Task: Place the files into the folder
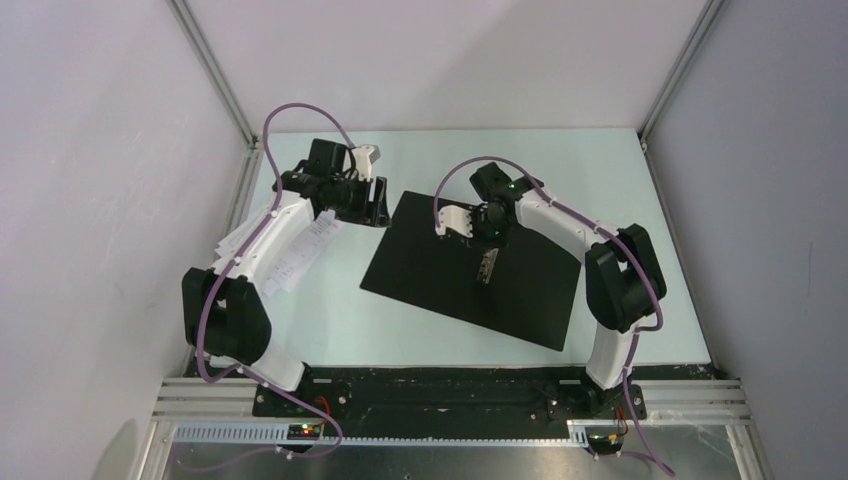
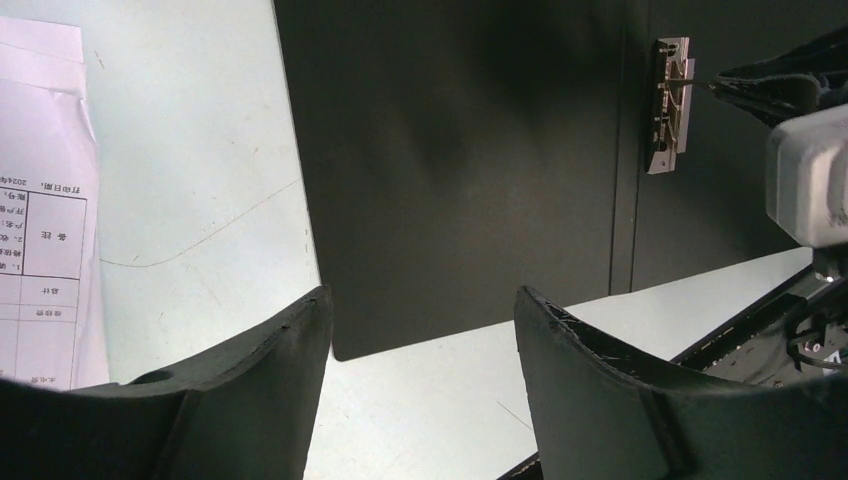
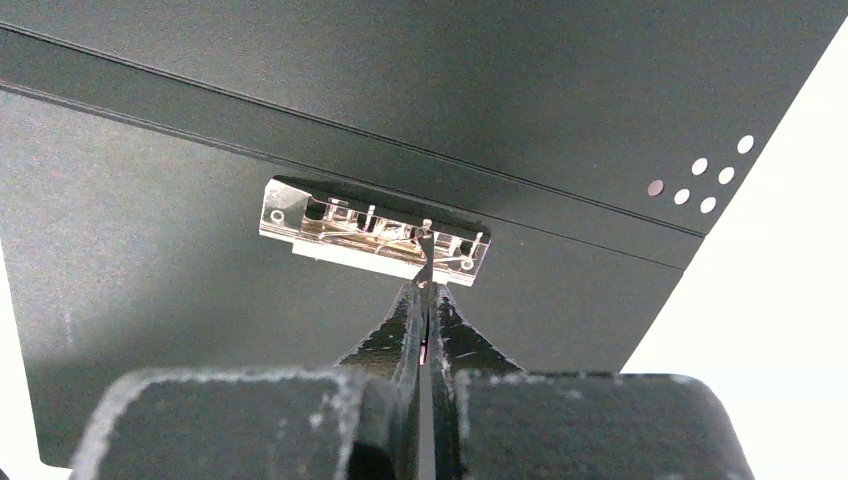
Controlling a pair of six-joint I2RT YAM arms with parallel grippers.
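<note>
While the folder (image 1: 440,275) lies open on the counter (image 1: 620,200), right hand (image 3: 425,292) is clamped on its clip (image 3: 375,232); left hand (image 2: 422,305) apart, files (image 1: 303,255) at left.

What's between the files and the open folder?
Nothing lies on the table between the files and the folder. But the right end effector sits over the folder, shut on the clip lever. The left end effector is open and empty.
</note>
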